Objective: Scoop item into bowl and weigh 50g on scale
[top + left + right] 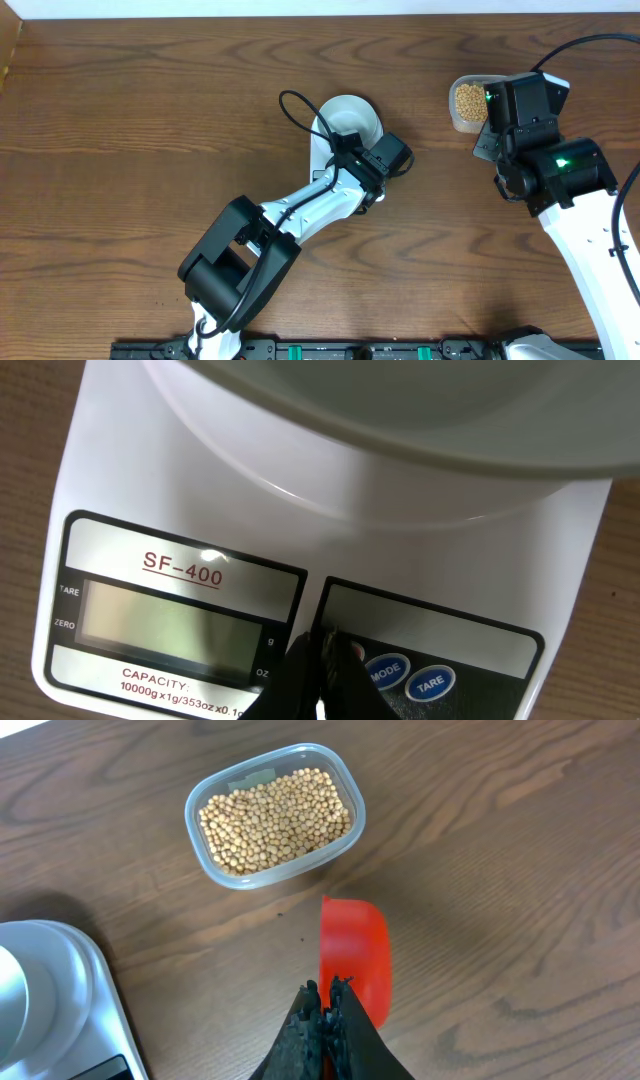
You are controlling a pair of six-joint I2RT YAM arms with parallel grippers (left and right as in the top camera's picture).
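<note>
The pale bowl (350, 118) stands on the white scale (110, 480), and what shows of it is empty. My left gripper (325, 639) is shut, its tips down on the scale's button panel. They rest left of the blue MODE button (386, 671), over a partly hidden red button. The display (170, 618) is blank. Pale-tan beans (274, 806) fill a clear tub (200, 850). My right gripper (325, 988) is shut on the handle of a red scoop (356, 952). It hangs just short of the tub, and I see no beans in the scoop.
The tub (467, 103) stands at the back right of the brown wooden table (130, 140), to the right of the scale. A corner of the scale (55, 1010) shows at the lower left of the right wrist view.
</note>
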